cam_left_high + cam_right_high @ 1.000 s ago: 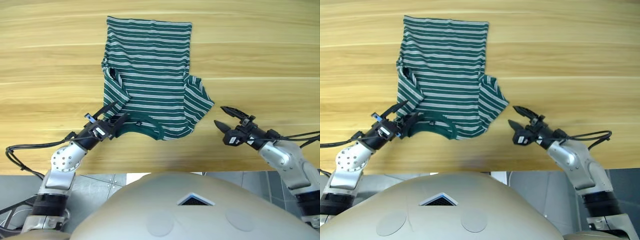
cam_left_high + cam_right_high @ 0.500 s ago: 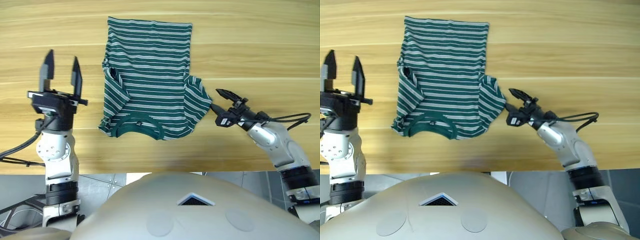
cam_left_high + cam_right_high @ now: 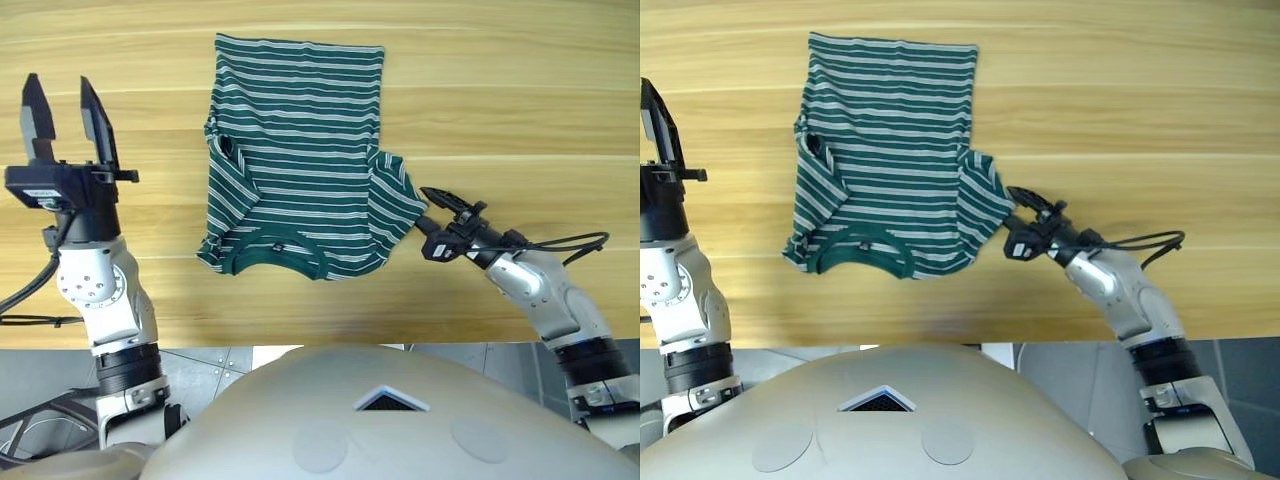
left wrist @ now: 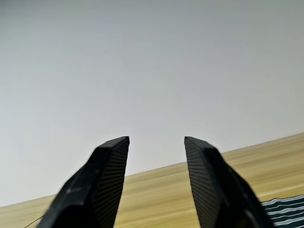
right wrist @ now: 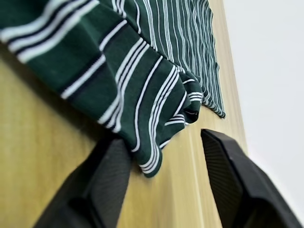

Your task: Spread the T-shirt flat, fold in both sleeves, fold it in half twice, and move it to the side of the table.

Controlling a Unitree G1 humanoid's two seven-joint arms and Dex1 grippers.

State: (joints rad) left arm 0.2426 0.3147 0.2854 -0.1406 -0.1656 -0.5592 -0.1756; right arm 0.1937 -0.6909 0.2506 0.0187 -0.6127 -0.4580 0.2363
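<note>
- Two grippers show released in your left eye view. The left gripper (image 3: 60,85) is raised with fingers spread, and it has swung further out to the robot's left, well apart from the T-shirt (image 3: 298,150) whose collar hem it was at a second ago.
- In the same view the right gripper (image 3: 422,207) has closed in from the near table edge. Its parted fingers now sit at the tip of the right sleeve (image 3: 398,200).
- The T-shirt lies flat on the wooden table (image 3: 520,100), collar toward you and only the left sleeve folded in. It has not shifted.
- In your left wrist view, the left gripper (image 4: 156,142) points at a pale wall (image 4: 152,61). The table shows below it, with a corner of striped cloth (image 4: 285,209).
- In your right wrist view, the right gripper (image 5: 161,142) straddles the sleeve's bunched hem (image 5: 156,152), unclenched, and the cloth hides part of one finger.
</note>
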